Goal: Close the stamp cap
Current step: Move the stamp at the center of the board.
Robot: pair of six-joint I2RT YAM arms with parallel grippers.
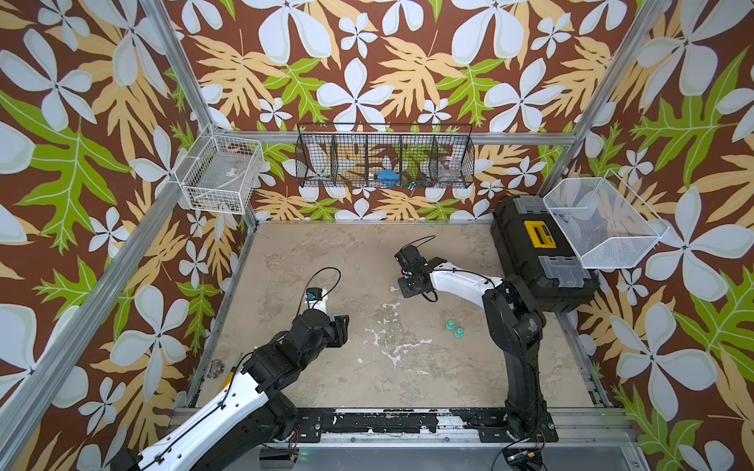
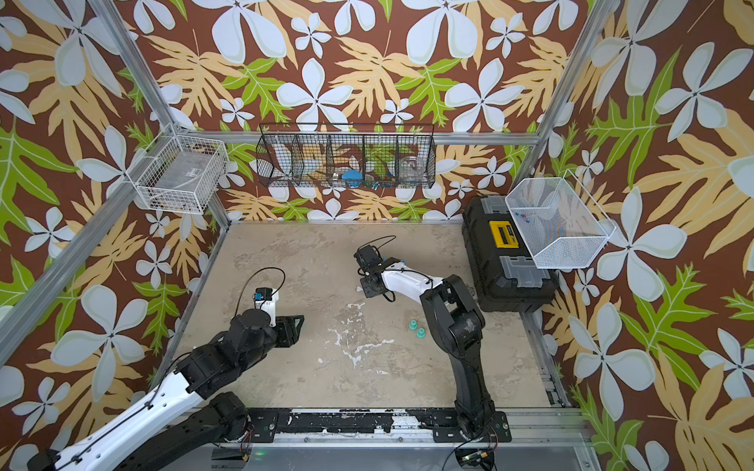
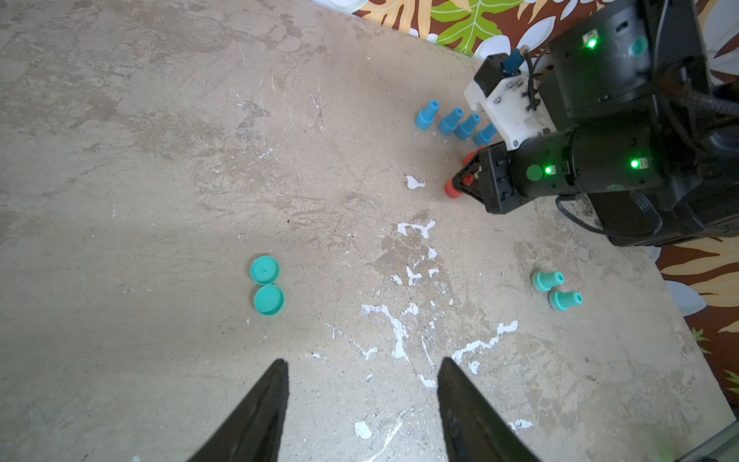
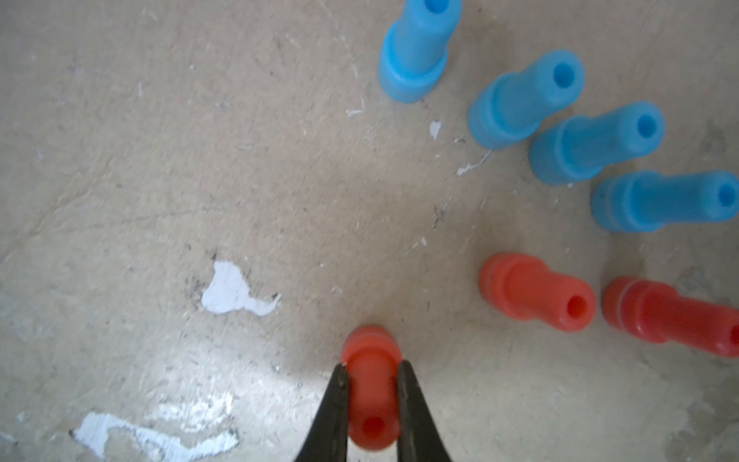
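The right pincer (image 4: 372, 365) is pressed onto the narrow neck of a red stamp (image 4: 372, 404), one finger on each side. The stamp's wide end points away from the wrist. That end seems to rest on the table (image 1: 326, 379), though the view is too close to be sure.

Just beside the red stamp stand the other red stamps (image 4: 536, 292), two of them, with a small gap between them and nothing gripping them. Past those two, still near the red stamp, four blue stamps (image 4: 576, 144) stand in a close row.

The left pincer (image 3: 364, 361) is spread wide and holds nothing. It hangs over bare table, well apart from the red stamp, on the left arm's side. Two round teal caps (image 3: 264, 270) lie flat on the table and touch each other. They too are well apart from the red stamp and are much nearer the left pincer.

Two teal stamps (image 3: 548, 280) stand just beside each other, well apart from the red stamp on the side toward the arms' bases. They are also well apart from the caps. In both top views they sit close to the right arm's dark upright link.

A black toolbox (image 1: 526, 265) with a yellow latch lies well apart from the red stamp, at the table's edge on the right arm's side.
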